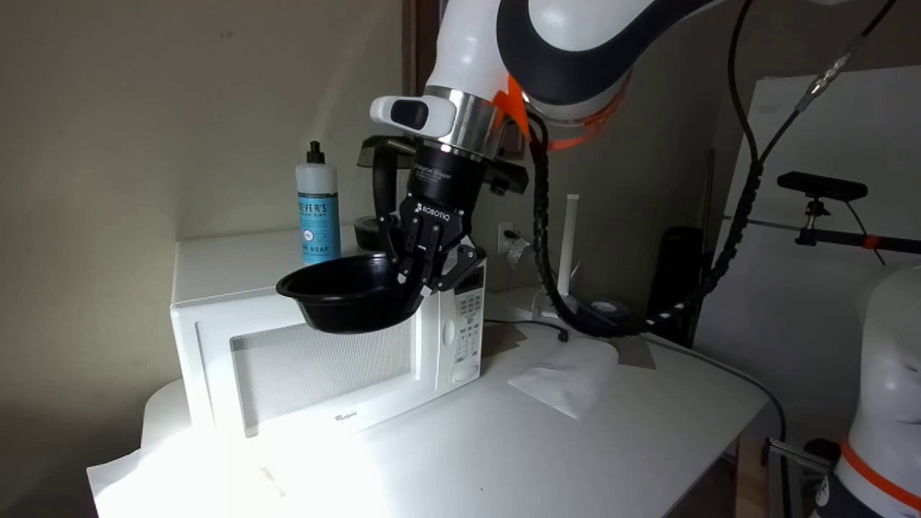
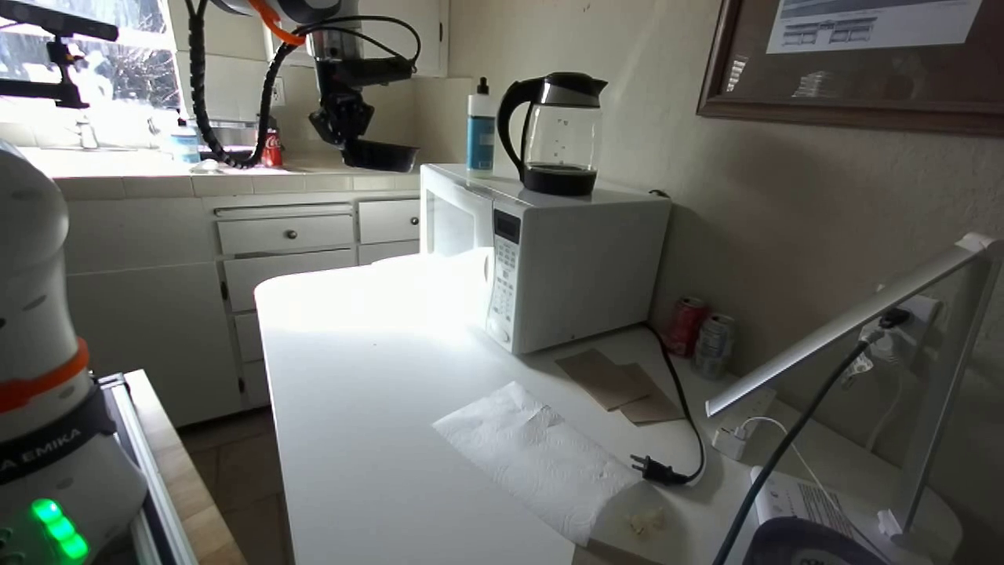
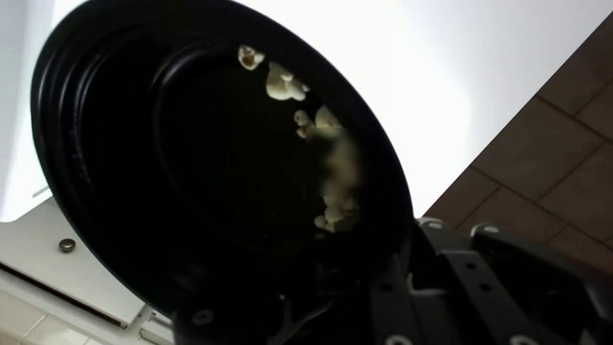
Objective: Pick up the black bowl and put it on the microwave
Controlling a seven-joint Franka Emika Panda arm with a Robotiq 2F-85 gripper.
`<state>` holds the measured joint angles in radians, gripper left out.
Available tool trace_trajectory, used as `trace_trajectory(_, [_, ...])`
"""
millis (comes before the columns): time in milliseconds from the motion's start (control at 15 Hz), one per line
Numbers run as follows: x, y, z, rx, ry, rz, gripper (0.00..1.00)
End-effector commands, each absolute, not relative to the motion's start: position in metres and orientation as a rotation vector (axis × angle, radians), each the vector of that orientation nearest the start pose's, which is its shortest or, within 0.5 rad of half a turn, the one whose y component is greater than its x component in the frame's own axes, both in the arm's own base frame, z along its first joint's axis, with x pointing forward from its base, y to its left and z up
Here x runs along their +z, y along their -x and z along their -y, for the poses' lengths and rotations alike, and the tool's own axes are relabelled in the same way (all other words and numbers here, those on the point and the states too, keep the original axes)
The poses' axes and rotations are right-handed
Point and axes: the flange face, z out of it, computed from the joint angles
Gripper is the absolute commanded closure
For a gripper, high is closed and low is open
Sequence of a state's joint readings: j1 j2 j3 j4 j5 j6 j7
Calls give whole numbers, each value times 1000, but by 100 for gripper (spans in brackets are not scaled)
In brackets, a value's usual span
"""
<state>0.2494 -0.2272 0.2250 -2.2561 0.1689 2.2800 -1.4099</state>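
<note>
A white table (image 2: 369, 447) is holding up the big white microwave (image 2: 588, 271). A kettle (image 2: 561, 141) and a soap bottle (image 2: 480, 140) are sitting on the microwave. The black bowl (image 1: 352, 306) is hanging in the air, out in front of the microwave and not over it. The gripper (image 1: 414, 285) is pinching the bowl by its rim. In an exterior view, the bowl (image 2: 380, 157) is sticking out from the gripper toward the microwave, so I am guessing the next move is going that way. Popcorn (image 3: 280, 87) is lying inside the bowl.
</note>
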Motion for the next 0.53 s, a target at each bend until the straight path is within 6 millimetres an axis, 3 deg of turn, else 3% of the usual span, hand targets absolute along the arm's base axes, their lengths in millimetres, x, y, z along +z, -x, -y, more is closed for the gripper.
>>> trace_trajectory(0, [478, -408, -202, 464, -2086, -2228, 99])
trace_trajectory(267, [484, -413, -168, 551, -2172, -2060, 99])
trace_trajectory(467, [491, -435, -150, 547, -2198, -2055, 99])
